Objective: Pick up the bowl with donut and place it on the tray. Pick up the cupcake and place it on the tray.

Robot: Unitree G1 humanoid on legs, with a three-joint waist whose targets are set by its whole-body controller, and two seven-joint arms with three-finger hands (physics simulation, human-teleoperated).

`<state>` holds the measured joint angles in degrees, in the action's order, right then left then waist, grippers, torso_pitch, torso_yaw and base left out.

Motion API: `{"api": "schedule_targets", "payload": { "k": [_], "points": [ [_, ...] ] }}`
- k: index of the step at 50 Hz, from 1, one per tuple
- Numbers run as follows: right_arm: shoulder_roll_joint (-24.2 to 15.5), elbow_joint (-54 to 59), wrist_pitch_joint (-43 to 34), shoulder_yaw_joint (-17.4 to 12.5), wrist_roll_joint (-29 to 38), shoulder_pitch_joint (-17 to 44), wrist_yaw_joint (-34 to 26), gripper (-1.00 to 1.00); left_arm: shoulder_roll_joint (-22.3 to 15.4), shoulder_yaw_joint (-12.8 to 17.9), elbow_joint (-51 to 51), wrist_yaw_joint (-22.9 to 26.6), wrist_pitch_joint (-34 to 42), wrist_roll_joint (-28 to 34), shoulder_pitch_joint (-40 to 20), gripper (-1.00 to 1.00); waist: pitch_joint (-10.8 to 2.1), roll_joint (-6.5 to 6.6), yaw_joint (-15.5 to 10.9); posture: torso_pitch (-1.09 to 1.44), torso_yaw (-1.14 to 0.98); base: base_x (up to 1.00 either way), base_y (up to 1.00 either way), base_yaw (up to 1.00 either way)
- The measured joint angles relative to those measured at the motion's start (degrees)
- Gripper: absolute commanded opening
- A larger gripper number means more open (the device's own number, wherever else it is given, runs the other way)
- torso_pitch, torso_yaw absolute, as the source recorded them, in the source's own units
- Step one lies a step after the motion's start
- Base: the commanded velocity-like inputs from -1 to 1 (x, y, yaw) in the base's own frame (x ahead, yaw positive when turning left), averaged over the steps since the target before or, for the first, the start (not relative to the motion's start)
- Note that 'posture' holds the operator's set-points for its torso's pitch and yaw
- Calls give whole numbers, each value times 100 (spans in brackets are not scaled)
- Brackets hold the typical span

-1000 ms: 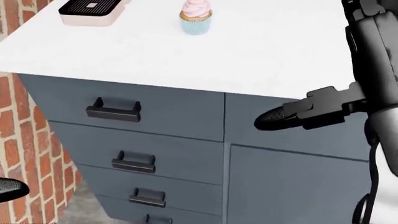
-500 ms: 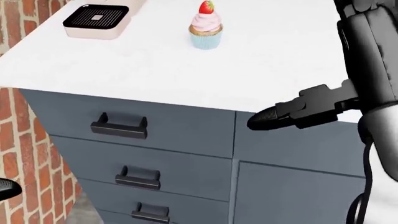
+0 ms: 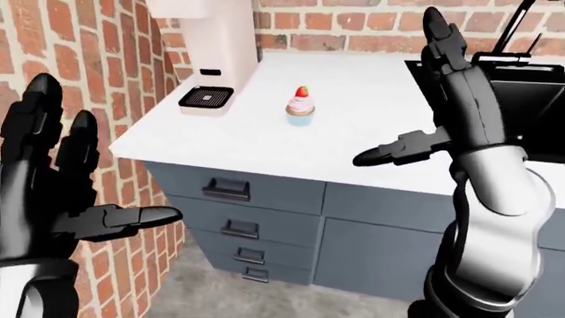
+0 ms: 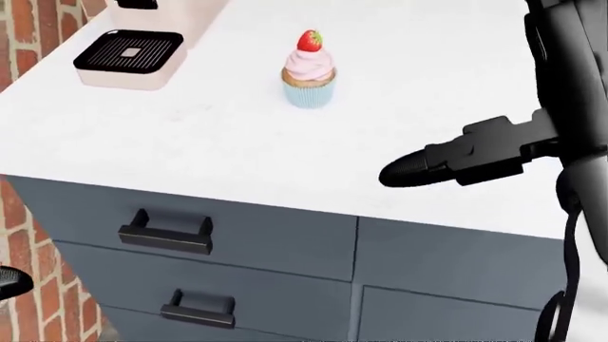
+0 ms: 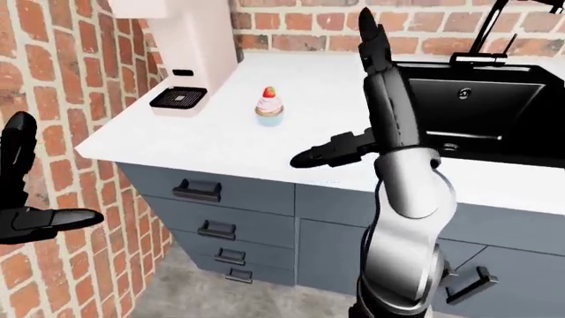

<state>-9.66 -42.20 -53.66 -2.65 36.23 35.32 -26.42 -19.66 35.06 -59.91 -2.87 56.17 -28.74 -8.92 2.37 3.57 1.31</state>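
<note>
A pink-frosted cupcake in a pale blue paper case, topped with a red strawberry, stands upright and alone on a white stone-look countertop, well apart from both of the robot's hands. In the head view it sits near the top centre, to the right of the black grated drip tray at the foot of a cream-coloured coffee machine that rises against a red brick wall.

The robot's black right hand is raised upright over the counter's right part, fingers stretched straight toward the top of the left-eye view and thumb jutting out to the left, clearly spread and gripping nothing. The black left hand hangs at the lower left of the left-eye view, beside the brick wall and off the counter's edge, its fingers also extended upward and the thumb pointing right, open and empty.

Below the counter runs a slate-blue cabinet with a column of drawers carrying black bar handles. In the right-eye view a black recessed sink lies to the right of the raised arm, with a dark faucet at its upper rim. Grey concrete floor shows beneath the drawers. Neither the bowl with the donut nor the tray appears in any view.
</note>
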Motion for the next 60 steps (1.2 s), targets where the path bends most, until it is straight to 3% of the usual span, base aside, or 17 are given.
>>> {"api": "schedule_targets", "payload": {
  "k": [5, 8, 13, 15, 16, 17, 21, 25, 29, 31, 36, 47, 60],
  "points": [
    [28, 172, -16, 123, -113, -136, -48, 100, 145, -90, 184, 131, 130, 178, 91, 100, 56, -197, -91, 0, 0, 12, 0, 0],
    [40, 244, -101, 141, -139, -206, -85, 100, 136, -62, 246, 134, 227, 203, 141, 100, 179, -151, -150, 0, 0, 59, 0, 0],
    [29, 47, 36, 29, -111, -144, 8, 100, 125, -46, 32, 152, 30, 241, 90, 100, 65, -252, -218, 0, 0, 50, 0, 0],
    [13, -30, 75, 20, -110, -96, 34, 100, 120, -44, -5, 183, -22, 265, 38, 100, -44, -321, -203, 0, 0, 0, 0, 0],
    [4, -35, 84, 16, -109, -81, 45, 100, 120, -61, 1, 199, -45, 276, 5, 100, -47, -415, -194, 0, 0, 0, 0, 0],
    [-11, -20, 85, 13, -108, -107, 50, 100, 169, -101, 21, 216, -50, 281, 21, 100, 4, -423, -218, 0, 0, 0, 0, 0],
    [-1, 272, -130, 9, -90, -316, 7, 100, 236, -261, 247, 263, 183, 224, 152, 100, 257, -379, -144, 0, 0, 32, 0, 0],
    [0, 111, -119, 10, -99, -154, 13, 100, 108, -83, 75, 178, 124, 200, 105, 100, 116, -388, -99, 0, 0, 12, 0, 0],
    [9, -63, 52, 56, -80, -62, 39, 100, 67, -81, 11, 121, -34, 148, 81, 100, 67, -133, -80, 0, 0, 0, 0, 0],
    [65, 62, 22, 150, -83, -148, 14, 100, 82, -81, 98, 102, 0, 112, 157, 100, 112, -224, -82, 0, 0, 0, 0, 0],
    [111, 217, -105, 247, -70, -21, -113, 100, 0, -50, 193, -3, 79, -5, 220, 100, 73, -253, -96, 0, 0, 0, 0, 0],
    [253, 304, -115, 344, 148, 327, -213, 100, -252, -1, 94, -288, -31, -461, 256, 100, 48, -204, -61, 0, 0, 0, 0, 0],
    [642, 1028, 68, 543, 164, 796, -68, 100, -190, 44, 91, -209, -62, -426, 296, 100, 64, -154, -37, 0, 0, 0, 0, 0]
  ]
}}
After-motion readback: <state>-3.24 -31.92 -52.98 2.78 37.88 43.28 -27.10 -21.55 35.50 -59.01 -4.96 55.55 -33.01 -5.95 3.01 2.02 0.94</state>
